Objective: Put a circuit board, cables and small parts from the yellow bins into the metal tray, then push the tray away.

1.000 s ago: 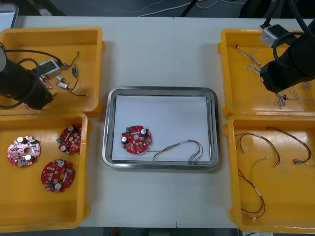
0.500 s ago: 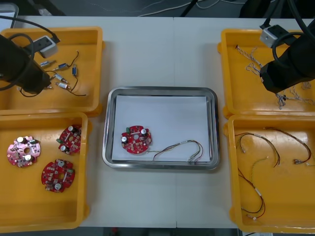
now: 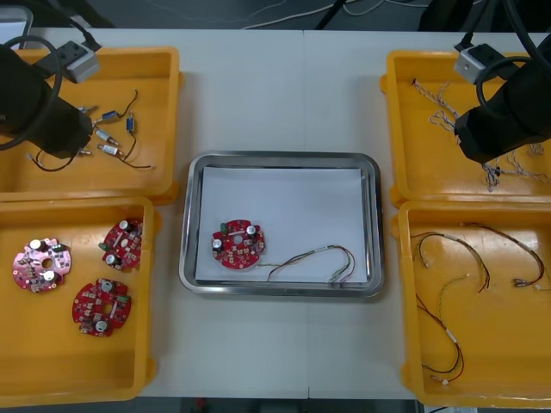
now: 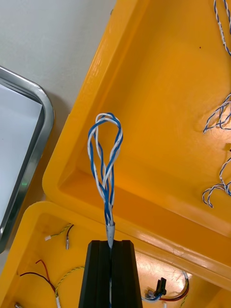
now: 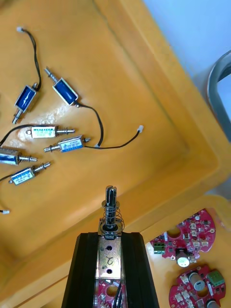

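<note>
The left jaws are clamped on a small metal part (image 5: 110, 224) with a spring and a pin that stick out past the jaw tips. They hang over the far left yellow bin (image 5: 144, 120), close to its near wall. Ahead of the jaws, more small metal parts (image 5: 67, 143) with thin black leads lie loose on the bin floor. Beside the jaws, past that wall, round red circuit boards (image 5: 185, 239) lie in the near left yellow bin (image 3: 52, 353).

The right jaws are closed narrow on a twisted blue and white cable (image 4: 106, 159), whose loop stands out straight ahead of the jaw tips, clear of the bin floor. They are above the far right yellow bin (image 4: 159, 96), near the wall it shares with the near right yellow bin (image 3: 508, 344). More blue and white cables (image 4: 219, 113) lie farther ahead and to one side of the jaws.

The metal tray (image 3: 280, 159) sits on the bench (image 3: 275, 95) between the two pairs of bins, apart from both jaws. On its white inside lie one red circuit board (image 3: 238, 244) and, just beside it, a thin cable (image 3: 314, 258)
</note>
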`<state>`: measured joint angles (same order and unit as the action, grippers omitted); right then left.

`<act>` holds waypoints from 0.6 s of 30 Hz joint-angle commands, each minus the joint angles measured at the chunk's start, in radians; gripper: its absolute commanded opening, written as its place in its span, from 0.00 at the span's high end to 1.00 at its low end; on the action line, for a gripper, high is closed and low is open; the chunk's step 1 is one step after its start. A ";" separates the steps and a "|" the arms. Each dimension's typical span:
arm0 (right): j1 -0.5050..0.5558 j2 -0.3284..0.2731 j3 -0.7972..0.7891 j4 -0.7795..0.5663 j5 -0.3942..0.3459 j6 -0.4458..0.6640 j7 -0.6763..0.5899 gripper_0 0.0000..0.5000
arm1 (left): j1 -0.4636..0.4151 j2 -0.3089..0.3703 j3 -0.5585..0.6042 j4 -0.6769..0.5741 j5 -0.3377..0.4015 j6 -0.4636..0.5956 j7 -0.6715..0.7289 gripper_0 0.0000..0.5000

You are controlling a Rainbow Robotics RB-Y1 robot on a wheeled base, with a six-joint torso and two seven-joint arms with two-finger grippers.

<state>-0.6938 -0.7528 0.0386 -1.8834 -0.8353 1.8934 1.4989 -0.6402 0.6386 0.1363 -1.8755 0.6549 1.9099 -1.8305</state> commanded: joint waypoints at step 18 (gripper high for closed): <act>0.002 0.006 0.014 -0.031 0.005 -0.008 -0.025 1.00 | -0.032 -0.017 -0.274 -0.231 -0.021 0.010 0.729 1.00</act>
<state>-0.6936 -0.7526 0.0387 -1.8836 -0.8352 1.8932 1.4989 -0.6402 0.6386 -0.0932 -2.0603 0.6646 1.9129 -1.2751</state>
